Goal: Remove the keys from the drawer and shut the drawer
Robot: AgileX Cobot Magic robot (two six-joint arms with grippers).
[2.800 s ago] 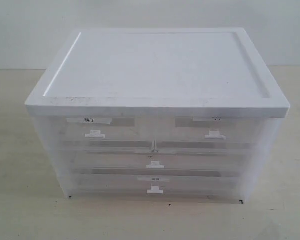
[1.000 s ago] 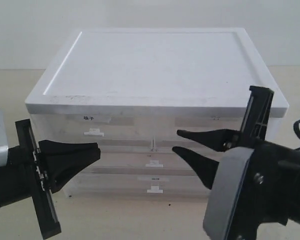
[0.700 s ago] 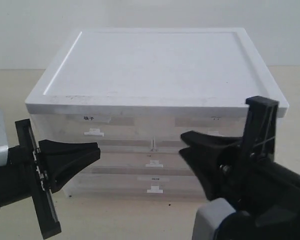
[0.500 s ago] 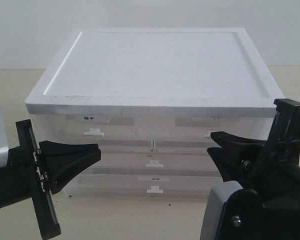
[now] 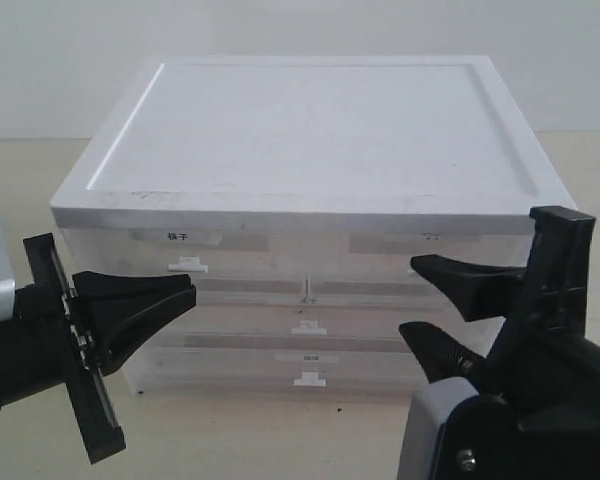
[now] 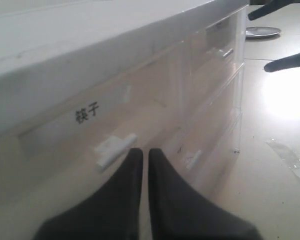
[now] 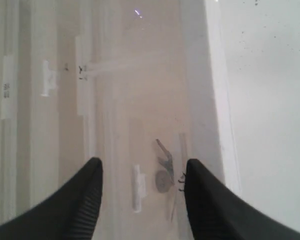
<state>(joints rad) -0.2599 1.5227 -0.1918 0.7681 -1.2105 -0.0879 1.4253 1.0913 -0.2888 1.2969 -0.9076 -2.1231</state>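
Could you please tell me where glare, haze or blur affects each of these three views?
Exterior view: soft, even light; the white cabinet is pale and low in contrast. Left wrist view: strong glare whitens the table; the left hand, near the lens, is soft-edged. Right wrist view: hazy; the keys show only as a dim grey shape through the drawer front.

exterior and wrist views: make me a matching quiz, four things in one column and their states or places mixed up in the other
Things:
1. left gripper
2. right gripper
3. keys
4. drawer

States or places:
A. closed, top row of the cabinet, on the right in the exterior view
B. fingers spread apart
C. seen dimly through translucent plastic
D. fingers together

Pairs: 1-D, 2-B, 3-C, 4-A
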